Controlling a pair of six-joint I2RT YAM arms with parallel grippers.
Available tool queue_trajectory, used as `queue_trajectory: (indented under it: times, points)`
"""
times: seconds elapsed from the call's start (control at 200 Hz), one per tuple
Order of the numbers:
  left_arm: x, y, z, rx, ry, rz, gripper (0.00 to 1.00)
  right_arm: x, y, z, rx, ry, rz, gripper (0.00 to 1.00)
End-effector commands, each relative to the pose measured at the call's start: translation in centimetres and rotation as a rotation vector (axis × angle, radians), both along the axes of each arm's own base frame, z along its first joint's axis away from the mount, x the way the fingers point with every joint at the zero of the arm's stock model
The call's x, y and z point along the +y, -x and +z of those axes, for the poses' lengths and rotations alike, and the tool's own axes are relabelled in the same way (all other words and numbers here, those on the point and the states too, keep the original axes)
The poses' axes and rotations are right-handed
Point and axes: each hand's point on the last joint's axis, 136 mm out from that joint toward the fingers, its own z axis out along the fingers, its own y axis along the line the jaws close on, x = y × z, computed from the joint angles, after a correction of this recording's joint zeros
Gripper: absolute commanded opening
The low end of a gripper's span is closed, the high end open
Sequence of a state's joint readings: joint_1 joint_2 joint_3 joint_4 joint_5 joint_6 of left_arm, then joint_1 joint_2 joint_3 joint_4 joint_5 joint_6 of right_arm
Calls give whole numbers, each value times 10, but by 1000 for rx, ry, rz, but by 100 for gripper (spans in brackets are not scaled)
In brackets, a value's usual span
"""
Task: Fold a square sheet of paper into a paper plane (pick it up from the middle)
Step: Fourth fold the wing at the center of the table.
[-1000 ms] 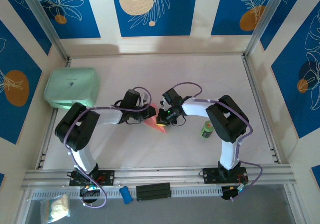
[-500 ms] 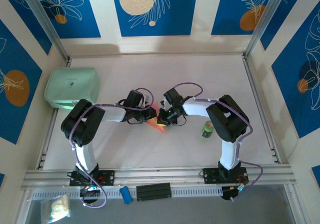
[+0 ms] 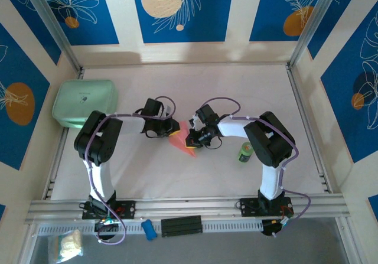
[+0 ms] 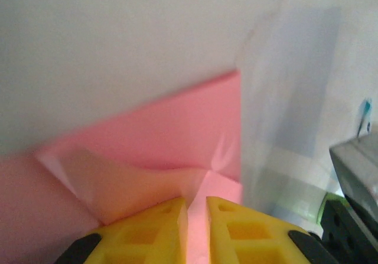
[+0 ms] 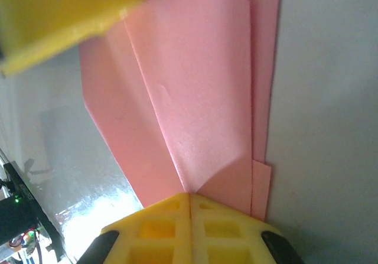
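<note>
We hold the half-folded pink paper (image 3: 184,141) at the middle of the counter (image 3: 236,93), left pincer (image 4: 196,208) part open at one edge and right pincer (image 5: 190,202) clenched on its crease, likely to brace it for the next fold.

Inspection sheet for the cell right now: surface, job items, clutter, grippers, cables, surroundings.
Surface: white table, flat.
Job's things: pink paper, partly folded with creases showing, mid-table between the grippers.
Clutter: mint-green case at far left; green can beside the right arm; blue item on the front rail.
Grippers: left gripper part open at the pink paper; right gripper shut on its folded edge.
Cables: purple cables looped along both arms.
Surroundings: blue leaf-print panels on the walls.
</note>
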State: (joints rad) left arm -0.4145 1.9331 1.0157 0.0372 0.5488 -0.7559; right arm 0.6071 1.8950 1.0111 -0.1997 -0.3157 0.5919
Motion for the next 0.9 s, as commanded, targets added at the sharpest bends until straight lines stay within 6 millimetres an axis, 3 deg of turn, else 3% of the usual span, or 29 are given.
queue_trajectory:
  times: [0.0, 0.165, 0.3, 0.42, 0.515, 0.71, 0.895]
  points:
    - [58, -36, -28, -40, -185, 119, 19, -68, 60, -63, 222, 313, 3, 4]
    - [71, -56, -13, -90, -198, 135, 19, -61, 51, -57, 193, 281, 2, 4]
    - [74, -65, 20, -163, -209, 122, 19, -48, 37, -46, 143, 234, -1, 5]
    - [67, -59, 56, -212, -152, 119, 21, -27, 20, -31, 98, 165, -2, 5]
    - [61, -43, 72, -228, -128, 122, 21, -6, 5, -20, 69, 112, 1, 5]
    - [30, -13, 68, -192, -50, 82, 20, 17, -17, -6, 35, 38, -20, 5]
    - [12, -8, 42, -146, -54, 41, 17, 20, -12, -2, 27, 7, 26, 6]
